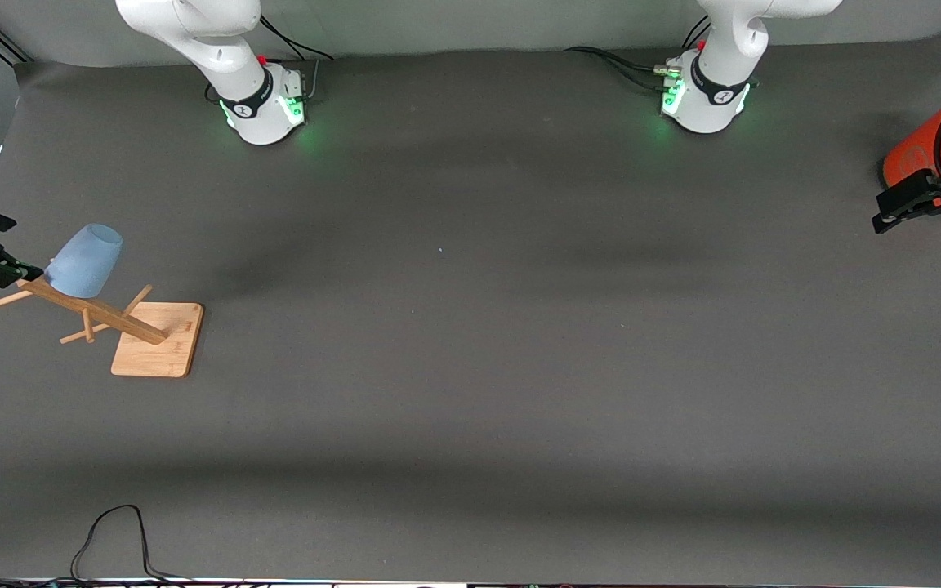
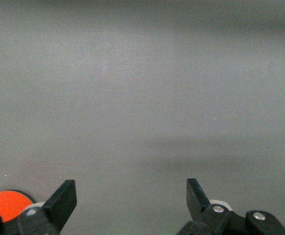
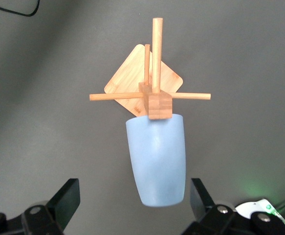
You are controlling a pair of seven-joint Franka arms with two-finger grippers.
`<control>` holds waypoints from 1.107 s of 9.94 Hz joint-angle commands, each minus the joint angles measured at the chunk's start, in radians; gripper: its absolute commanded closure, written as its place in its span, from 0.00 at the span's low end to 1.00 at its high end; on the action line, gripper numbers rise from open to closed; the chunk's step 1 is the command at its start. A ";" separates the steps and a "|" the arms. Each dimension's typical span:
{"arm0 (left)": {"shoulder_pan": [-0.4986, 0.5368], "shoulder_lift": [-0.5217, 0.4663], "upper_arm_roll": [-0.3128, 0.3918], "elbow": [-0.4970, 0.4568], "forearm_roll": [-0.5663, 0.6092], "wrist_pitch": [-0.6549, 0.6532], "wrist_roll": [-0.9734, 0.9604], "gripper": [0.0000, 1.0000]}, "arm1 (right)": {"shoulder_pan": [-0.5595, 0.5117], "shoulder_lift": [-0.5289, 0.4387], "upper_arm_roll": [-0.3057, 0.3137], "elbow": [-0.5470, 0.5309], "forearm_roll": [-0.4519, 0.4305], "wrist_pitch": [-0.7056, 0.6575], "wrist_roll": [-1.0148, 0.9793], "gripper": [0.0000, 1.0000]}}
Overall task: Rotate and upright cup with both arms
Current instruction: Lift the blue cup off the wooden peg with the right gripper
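The pale blue cup (image 1: 86, 261) hangs mouth-down on a peg of a wooden rack (image 1: 103, 314) at the right arm's end of the table. In the right wrist view the cup (image 3: 158, 161) points its closed base toward the camera, with the rack (image 3: 159, 105) under its mouth. My right gripper (image 1: 13, 245) is open beside the cup, at its base end; its fingers (image 3: 66, 196) stand wide on either side of the base without touching. My left gripper (image 1: 920, 220) is open and empty at the left arm's end of the table, and in its wrist view (image 2: 131, 192) only bare table lies ahead.
The rack stands on a square wooden base (image 1: 156, 339). A large orange cylinder with a grey top (image 1: 932, 147) stands right by the left gripper and shows in the left wrist view (image 2: 5, 205). A black cable (image 1: 111, 539) lies at the table's front edge.
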 commanded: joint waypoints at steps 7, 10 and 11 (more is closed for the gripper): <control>-0.010 0.008 0.005 0.024 0.015 -0.008 0.014 0.00 | 0.010 -0.112 -0.028 -0.392 -0.004 0.323 0.008 0.00; -0.019 0.006 -0.010 0.041 0.013 -0.008 0.012 0.00 | 0.010 -0.111 -0.028 -0.395 -0.004 0.326 0.008 0.08; -0.018 0.005 -0.025 0.042 0.013 -0.008 0.002 0.00 | 0.010 -0.111 -0.028 -0.395 -0.004 0.326 0.003 0.34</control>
